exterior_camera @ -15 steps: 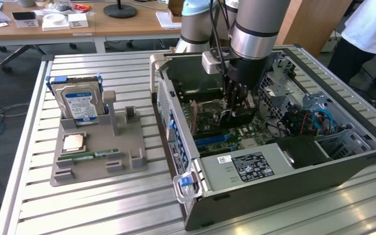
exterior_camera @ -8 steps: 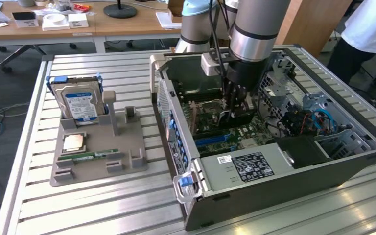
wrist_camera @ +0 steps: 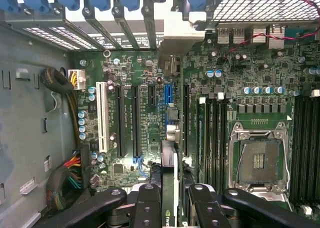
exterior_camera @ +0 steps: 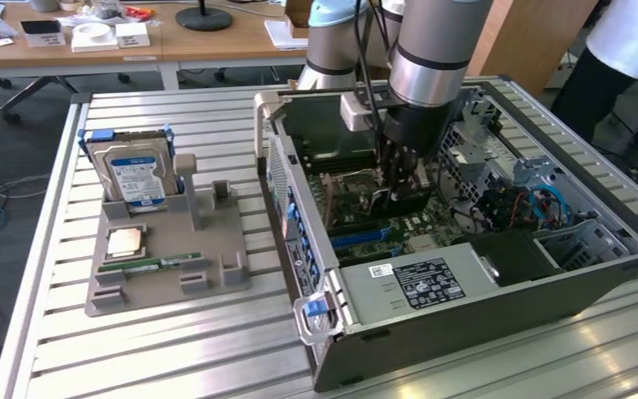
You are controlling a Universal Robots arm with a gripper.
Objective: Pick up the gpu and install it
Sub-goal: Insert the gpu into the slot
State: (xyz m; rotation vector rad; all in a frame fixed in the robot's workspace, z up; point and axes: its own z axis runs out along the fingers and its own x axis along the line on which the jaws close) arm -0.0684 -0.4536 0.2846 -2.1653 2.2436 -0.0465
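Note:
The gpu (exterior_camera: 408, 202) hangs inside the open computer case (exterior_camera: 585, 249), low over the motherboard (exterior_camera: 435, 233), with my gripper (exterior_camera: 395, 187) shut on it from above. In the wrist view the gpu (wrist_camera: 169, 163) is seen edge-on between my two fingers (wrist_camera: 147, 203), running in line with the blue expansion slot (wrist_camera: 168, 95). Its silvery bracket (wrist_camera: 180, 35) reaches to the rear slot openings of the case. Whether the card's edge is seated in the slot I cannot tell.
On the slatted table, a grey holder (exterior_camera: 164, 283) on the exterior view's left carries a blue-labelled hard drive (exterior_camera: 136, 170), a CPU (exterior_camera: 126, 241) and a RAM stick (exterior_camera: 164, 264). The empty CPU socket (wrist_camera: 257, 160) and cable bundles (wrist_camera: 65, 178) flank the card. A person (exterior_camera: 630, 41) stands behind the case.

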